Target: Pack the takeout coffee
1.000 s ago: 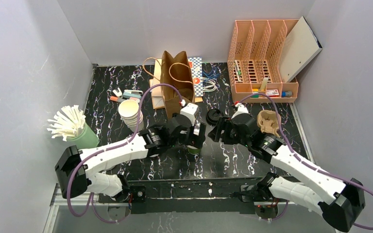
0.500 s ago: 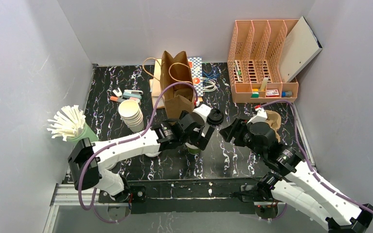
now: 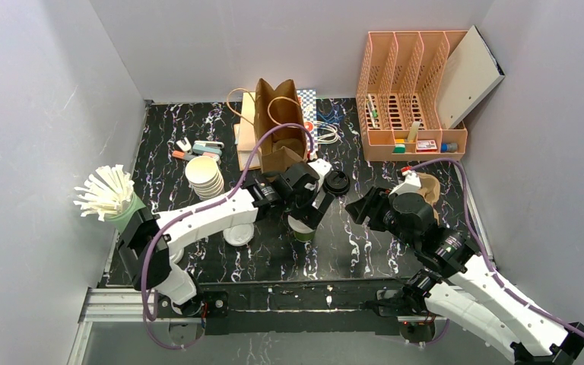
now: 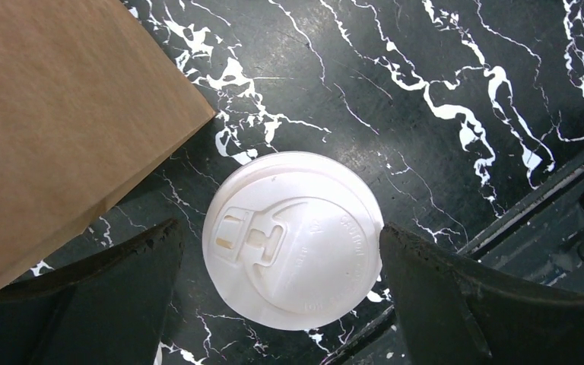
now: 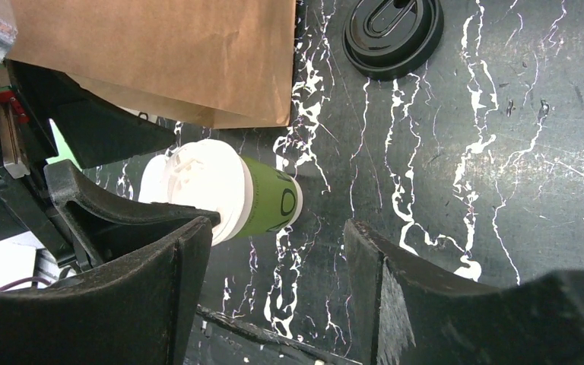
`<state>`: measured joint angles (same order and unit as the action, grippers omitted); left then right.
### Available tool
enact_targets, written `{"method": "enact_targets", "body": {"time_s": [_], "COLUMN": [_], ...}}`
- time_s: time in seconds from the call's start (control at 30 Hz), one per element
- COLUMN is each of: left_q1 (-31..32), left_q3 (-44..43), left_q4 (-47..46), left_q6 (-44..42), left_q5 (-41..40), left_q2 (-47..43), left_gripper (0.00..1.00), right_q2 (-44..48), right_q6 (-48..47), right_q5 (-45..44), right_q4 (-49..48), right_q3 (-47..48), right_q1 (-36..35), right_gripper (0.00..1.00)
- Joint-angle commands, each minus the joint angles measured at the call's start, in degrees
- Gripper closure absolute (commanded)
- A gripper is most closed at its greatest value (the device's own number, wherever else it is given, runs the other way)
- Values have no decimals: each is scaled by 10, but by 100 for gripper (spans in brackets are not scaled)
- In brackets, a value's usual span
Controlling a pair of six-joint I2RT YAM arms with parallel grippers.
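A black marble table (image 3: 350, 251) with grey walls around it. Nearest me, a loose white lid lies flat beside my left arm. My left gripper (image 4: 277, 239) hangs spread wide above the green lidded cup (image 5: 266, 201), a finger on either side of its white lid. My right gripper (image 5: 277, 228) is released and empty. Beyond lie the black lid (image 3: 337, 182), then the brown paper bag (image 3: 281, 144).

Plain pale grey walls (image 3: 46, 114) on three sides; bench (image 3: 350, 251) black marble-patterned, white-veined; metal rail (image 3: 122, 312) along near edge; lighting even.
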<state>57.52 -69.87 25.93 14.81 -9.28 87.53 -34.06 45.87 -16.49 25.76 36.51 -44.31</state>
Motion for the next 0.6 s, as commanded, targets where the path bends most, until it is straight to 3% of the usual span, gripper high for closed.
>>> {"method": "enact_targets", "body": {"time_s": [0.0, 0.13, 0.33, 0.57], "left_q1": [-10, -13, -17, -19], "left_q3": [-32, -37, -36, -30], "left_q4": [27, 33, 40, 43], "left_q6": [-20, -22, -26, -21], "left_q5": [42, 53, 60, 59], "left_q2": [10, 17, 16, 10], "left_gripper": [2, 6, 21, 24], "right_q2": [4, -1, -6, -11], "right_q6": [4, 5, 5, 5], "right_q5": [-11, -9, -8, 11], "right_q4": [-4, -7, -7, -12], "right_q3": [-6, -6, -6, -9], "right_q1": [2, 2, 2, 2], "right_gripper": [27, 27, 27, 27]}}
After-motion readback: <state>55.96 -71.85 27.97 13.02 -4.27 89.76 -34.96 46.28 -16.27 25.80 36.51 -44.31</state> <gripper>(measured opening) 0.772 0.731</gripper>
